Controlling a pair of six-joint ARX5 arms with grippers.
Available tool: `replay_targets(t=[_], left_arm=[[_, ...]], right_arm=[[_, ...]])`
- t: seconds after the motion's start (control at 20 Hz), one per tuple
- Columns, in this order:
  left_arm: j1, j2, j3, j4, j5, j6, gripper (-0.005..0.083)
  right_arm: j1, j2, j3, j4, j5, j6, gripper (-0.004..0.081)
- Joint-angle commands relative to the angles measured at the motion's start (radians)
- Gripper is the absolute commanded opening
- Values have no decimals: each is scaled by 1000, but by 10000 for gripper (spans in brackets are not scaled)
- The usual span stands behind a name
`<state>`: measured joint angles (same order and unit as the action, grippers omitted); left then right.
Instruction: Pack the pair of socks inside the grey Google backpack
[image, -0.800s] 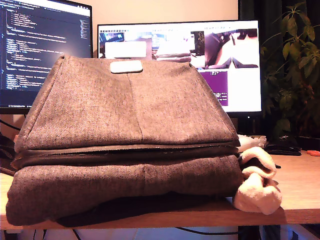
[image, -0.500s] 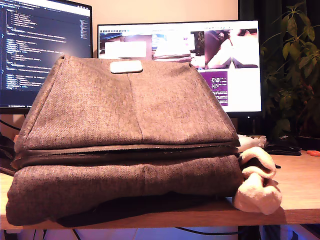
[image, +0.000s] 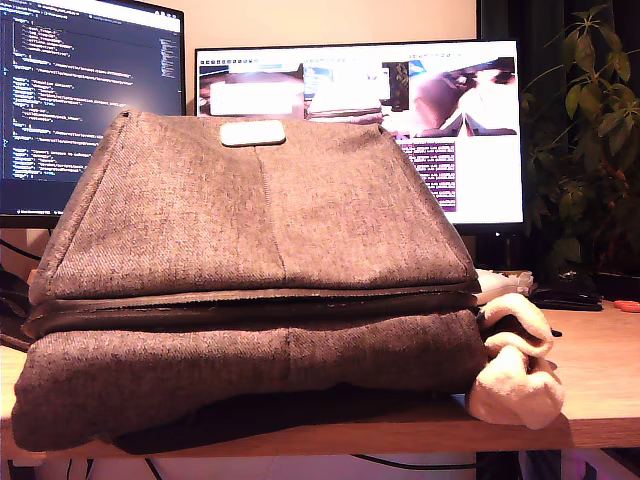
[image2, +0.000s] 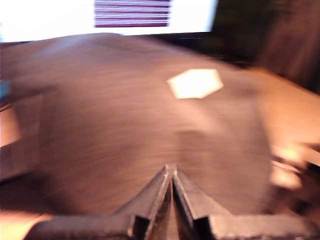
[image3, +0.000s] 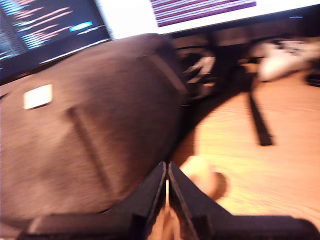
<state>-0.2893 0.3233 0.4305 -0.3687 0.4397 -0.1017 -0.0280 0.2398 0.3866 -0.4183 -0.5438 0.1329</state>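
Note:
The grey Google backpack lies flat on the wooden desk and fills most of the exterior view, its white patch on top. The cream pair of socks rests against the bag's lower corner at the exterior view's right. No arm shows in the exterior view. In the blurred first wrist view my first gripper is shut and empty, hovering above the backpack. My second gripper is shut too, above the backpack's edge, with the socks just beyond its tips.
Two lit monitors stand behind the bag and a leafy plant is at the exterior view's right. A black strap trails over the desk. White objects lie by the monitor base.
The backpack and socks have not moved. Only the pictures on the monitor behind have changed.

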Motion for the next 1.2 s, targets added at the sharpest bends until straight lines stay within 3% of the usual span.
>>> replay_targets(t=[0.0,0.25,0.4,0.45,0.5,0.6,0.75,0.9,1.15], left_arm=[[-53,5,-15,29,23,32,-21],[-246,46,-15,111,16,54,-21],[-329,99,-15,115,-58,58,-21],[-349,114,-15,116,-74,58,-21],[-365,127,-15,116,-85,58,-21],[-385,147,-15,116,-101,58,-21],[-396,162,-15,126,-113,57,-21],[-396,161,-15,144,-122,58,-21],[-396,161,-15,160,-135,57,-21]], right_arm=[[39,22,-1,30,-6,-4,-11],[216,180,35,84,-16,-52,3],[327,335,102,116,15,-138,39],[357,380,130,123,29,-156,65],[383,426,164,122,31,-192,163],[423,520,232,129,36,-229,358],[468,659,345,130,88,-295,509],[488,788,457,130,112,-333,570],[522,973,563,131,109,-356,590]])
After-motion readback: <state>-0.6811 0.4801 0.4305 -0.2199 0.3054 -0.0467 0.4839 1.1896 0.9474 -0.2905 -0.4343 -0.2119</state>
